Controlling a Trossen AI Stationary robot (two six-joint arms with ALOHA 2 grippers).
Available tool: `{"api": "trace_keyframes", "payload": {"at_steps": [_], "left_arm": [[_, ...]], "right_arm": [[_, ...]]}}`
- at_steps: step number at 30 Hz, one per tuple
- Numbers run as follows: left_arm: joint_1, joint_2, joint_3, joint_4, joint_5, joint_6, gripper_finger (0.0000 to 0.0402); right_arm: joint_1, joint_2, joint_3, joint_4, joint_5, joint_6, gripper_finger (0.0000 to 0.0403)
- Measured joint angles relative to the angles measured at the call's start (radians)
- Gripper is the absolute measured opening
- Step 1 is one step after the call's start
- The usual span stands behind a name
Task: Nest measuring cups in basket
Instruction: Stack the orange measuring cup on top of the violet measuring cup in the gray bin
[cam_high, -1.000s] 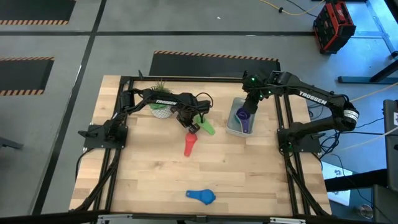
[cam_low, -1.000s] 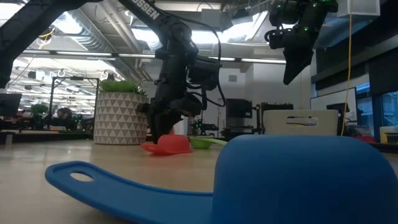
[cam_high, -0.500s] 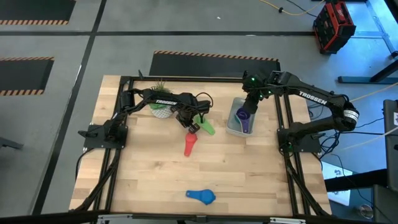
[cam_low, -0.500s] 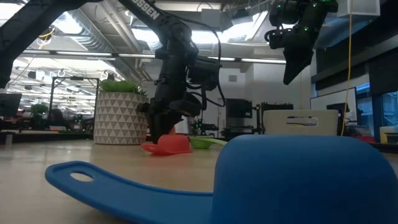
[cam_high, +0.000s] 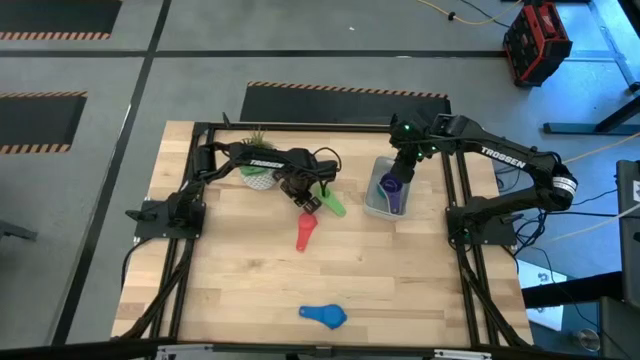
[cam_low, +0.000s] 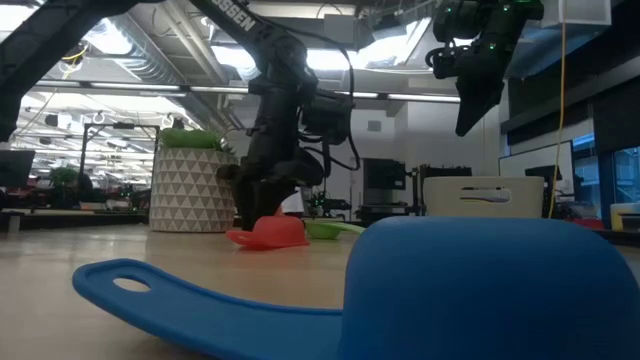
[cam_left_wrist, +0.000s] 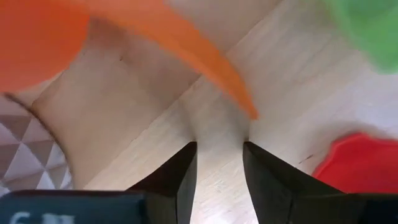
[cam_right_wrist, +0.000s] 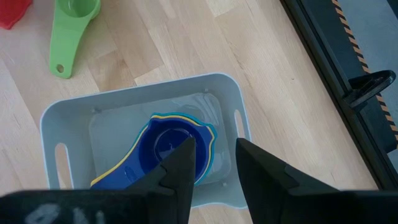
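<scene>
Wooden table (cam_high: 250, 290) takes up most of the high view, with both dark arms reaching over its far half. Next down in size is the basket (cam_right_wrist: 233, 106), pale grey, sitting on the right side near the far edge. The right gripper (cam_right_wrist: 212, 163) hangs right above it, fingers a little apart and holding nothing. Inside the basket there's a nested stack: a dark blue-purple cup (cam_right_wrist: 165, 149) on top, with yellow and teal rims peeking out around it.

White pot with the triangle pattern (cam_low: 190, 190) and its green plant sits at the far left-centre. The left gripper (cam_left_wrist: 217, 158) is low over the table just beside that pot, fingers parted with bare wood between them. An orange cup (cam_left_wrist: 74, 31) shows close in front of it, not touching the fingers as far as I can see.

Blue cup (cam_high: 325, 316) lies alone near the front edge, well apart from everything. Red cup (cam_high: 304, 234) is mid-table, and the green cup (cam_high: 331, 204) lies between it and the basket.
</scene>
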Motion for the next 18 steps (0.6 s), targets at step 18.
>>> {"api": "trace_keyframes", "payload": {"at_steps": [18], "left_arm": [[-0.005,-0.066,0.003,0.086,-0.058,-0.089,0.0122]], "right_arm": [[0.000,0.000,0.000,0.000,0.000,0.000,0.0120]]}}
